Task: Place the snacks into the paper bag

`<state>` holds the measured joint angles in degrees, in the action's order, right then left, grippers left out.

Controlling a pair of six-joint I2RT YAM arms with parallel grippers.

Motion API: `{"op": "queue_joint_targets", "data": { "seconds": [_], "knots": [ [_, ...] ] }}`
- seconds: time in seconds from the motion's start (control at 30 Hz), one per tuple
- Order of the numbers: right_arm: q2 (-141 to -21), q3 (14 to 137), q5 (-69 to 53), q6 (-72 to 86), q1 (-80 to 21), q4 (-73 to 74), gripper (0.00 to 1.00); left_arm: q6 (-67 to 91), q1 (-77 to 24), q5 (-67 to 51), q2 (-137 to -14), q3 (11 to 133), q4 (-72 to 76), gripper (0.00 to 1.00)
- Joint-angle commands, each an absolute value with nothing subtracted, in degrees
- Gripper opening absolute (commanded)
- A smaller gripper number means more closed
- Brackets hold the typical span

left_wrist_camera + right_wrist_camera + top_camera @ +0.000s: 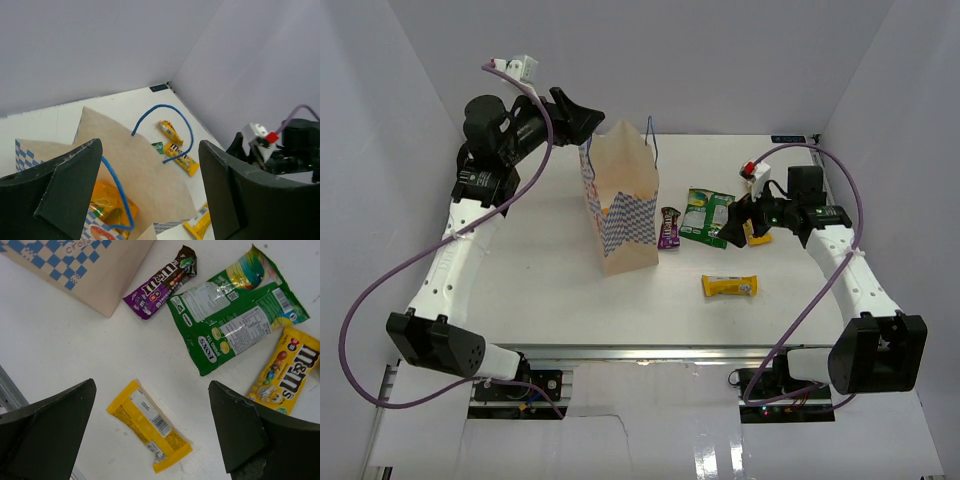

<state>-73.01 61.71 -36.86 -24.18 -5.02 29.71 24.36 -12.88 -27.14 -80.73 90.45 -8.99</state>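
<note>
Our left fingers (70,180) stand wide and empty above the paper bag (150,170); one orange packet (107,197) lies inside, below them. Our right fingers (55,420) gape empty over the tabletop (75,340): purple bar (160,285), green pouch (230,310), yellow packet (287,372) and yellow bar (150,427) remain. We judge most of the work is left.

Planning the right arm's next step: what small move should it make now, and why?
Probably lower the right gripper onto the yellow bar: its jaws stand open and the bar lies below, between them, not yet in the paper bag.
</note>
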Motion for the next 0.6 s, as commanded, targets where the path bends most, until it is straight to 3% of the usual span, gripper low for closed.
{"op": "queue_joint_targets", "data": {
  "seconds": [0.0, 0.3, 0.57],
  "knots": [
    [-74.5, 59.9, -29.7, -9.4, -7.4, 22.8, 1.0, 25.3, -13.1, -28.0, -74.8, 91.9, -8.3, 0.89],
    [-83.5, 62.3, -19.4, 3.9, -19.1, 14.6, 0.92, 22.9, -13.1, -16.3, -52.5, 72.0, -16.8, 0.98],
    [-100.7, 71.5, -15.1, 6.7, -22.9, 10.7, 0.82, 31.2, -13.2, -8.0, -31.6, 54.3, -25.6, 0.98]
  ]
}}
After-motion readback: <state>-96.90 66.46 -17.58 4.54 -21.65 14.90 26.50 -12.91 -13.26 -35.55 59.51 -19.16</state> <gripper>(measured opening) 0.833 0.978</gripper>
